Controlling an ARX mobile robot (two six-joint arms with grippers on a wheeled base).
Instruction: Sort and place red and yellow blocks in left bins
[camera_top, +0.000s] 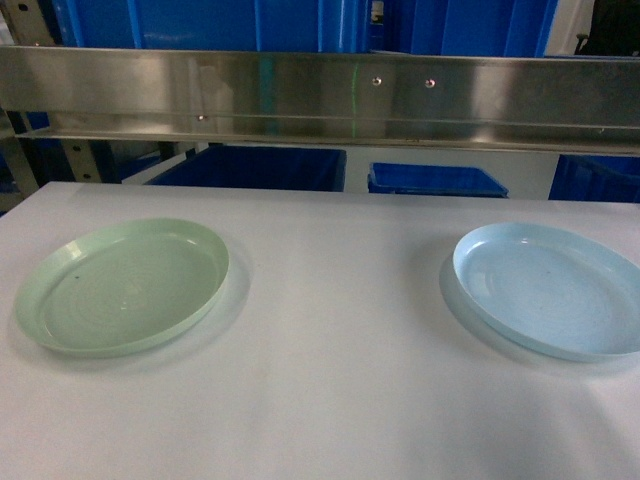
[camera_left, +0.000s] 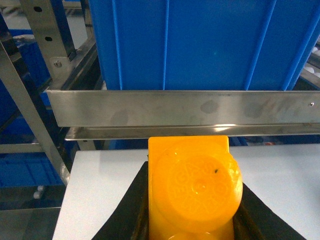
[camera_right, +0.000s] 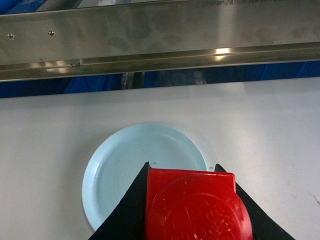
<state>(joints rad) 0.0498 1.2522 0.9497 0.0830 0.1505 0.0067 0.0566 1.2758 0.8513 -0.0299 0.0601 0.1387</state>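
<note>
Yellow brick (camera_left: 192, 192) fills my left wrist view, clamped in the left gripper (camera_left: 192, 220); red cube (camera_right: 195, 205) likewise pinched in the right gripper (camera_right: 192, 220), both lifted for carrying toward the blue crates (camera_left: 200, 45).

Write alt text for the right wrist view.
A red block fills the bottom of the frame, gripped between the right gripper's black fingers, above a pale blue plate on a white table. A steel rail crosses the top, with blue bins dimly visible beneath it.
</note>
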